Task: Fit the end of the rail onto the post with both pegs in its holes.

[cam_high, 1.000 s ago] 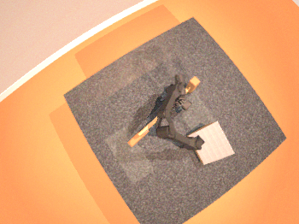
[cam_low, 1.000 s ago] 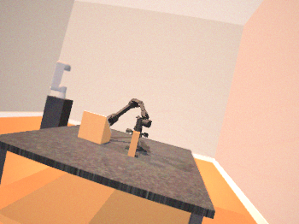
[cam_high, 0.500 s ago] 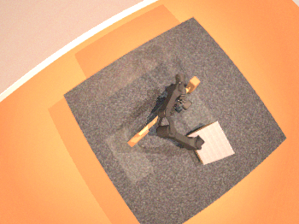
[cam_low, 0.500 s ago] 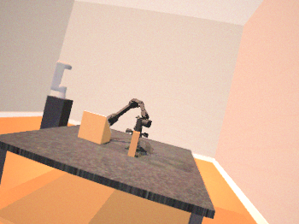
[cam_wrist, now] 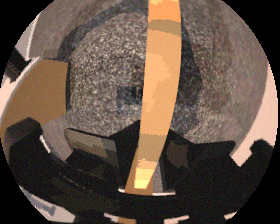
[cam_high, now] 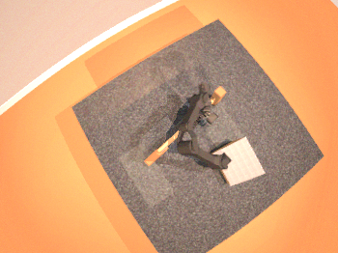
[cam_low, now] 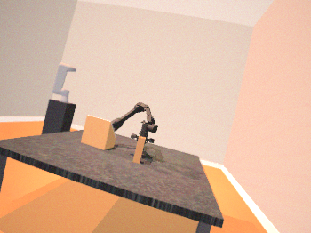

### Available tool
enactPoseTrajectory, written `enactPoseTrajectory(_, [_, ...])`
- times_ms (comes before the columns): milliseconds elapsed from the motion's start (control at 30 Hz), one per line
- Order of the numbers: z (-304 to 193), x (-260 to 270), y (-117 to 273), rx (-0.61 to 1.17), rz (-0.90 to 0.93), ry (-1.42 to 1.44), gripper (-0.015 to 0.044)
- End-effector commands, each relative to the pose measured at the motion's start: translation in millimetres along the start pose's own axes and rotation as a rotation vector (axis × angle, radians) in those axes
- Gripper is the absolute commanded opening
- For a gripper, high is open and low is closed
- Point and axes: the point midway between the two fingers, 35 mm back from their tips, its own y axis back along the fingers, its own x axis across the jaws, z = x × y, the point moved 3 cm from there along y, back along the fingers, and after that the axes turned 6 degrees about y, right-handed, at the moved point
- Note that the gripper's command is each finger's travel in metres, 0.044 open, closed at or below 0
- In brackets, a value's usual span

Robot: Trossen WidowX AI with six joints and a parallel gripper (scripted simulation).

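Now gripping the rail (cam_high: 164,146) (cam_wrist: 160,80) with the tool (cam_high: 207,116) (cam_low: 144,138) (cam_wrist: 148,123), mid-frame; not showing pegs; likely needing fitting onto the post (cam_high: 220,95) (cam_low: 139,149), upper right from above, before letting go.

One dark arm (cam_high: 208,157) (cam_low: 127,116), one rail (cam_high: 160,151) (cam_wrist: 160,80), one post (cam_high: 220,95) (cam_low: 139,150), one box (cam_high: 244,162) (cam_low: 97,132) (cam_wrist: 40,95)

Warm, bright light fills all three views, though the exterior one is hazy and low in contrast. In the top view, broad soft shadows fall across the table (cam_high: 270,127) (cam_low: 67,157), and paler patches break up its grey. A fine grain speckles everything, and small parts look soft and blocky. The wrist view bends strongly towards its rim, with black corners; the rail (cam_wrist: 161,75) curves, glows pale yellow low down and has dark shadow beside it.
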Motion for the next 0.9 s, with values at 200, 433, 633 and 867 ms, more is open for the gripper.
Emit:
enactPoseTrajectory(200, [-5.7, -0.6, 3.5, 0.008, -0.009, 0.001, 0.0])
enactPoseTrajectory(433, [-7.5, -0.4, 3.7, 0.008, -0.009, 0.001, 0.0])
enactPoseTrajectory(633, [-9.1, -0.3, 3.7, 0.008, -0.009, 0.001, 0.0])
enactPoseTrajectory(867, [-11.0, -0.1, 3.8, 0.009, -0.009, 0.001, 0.0])
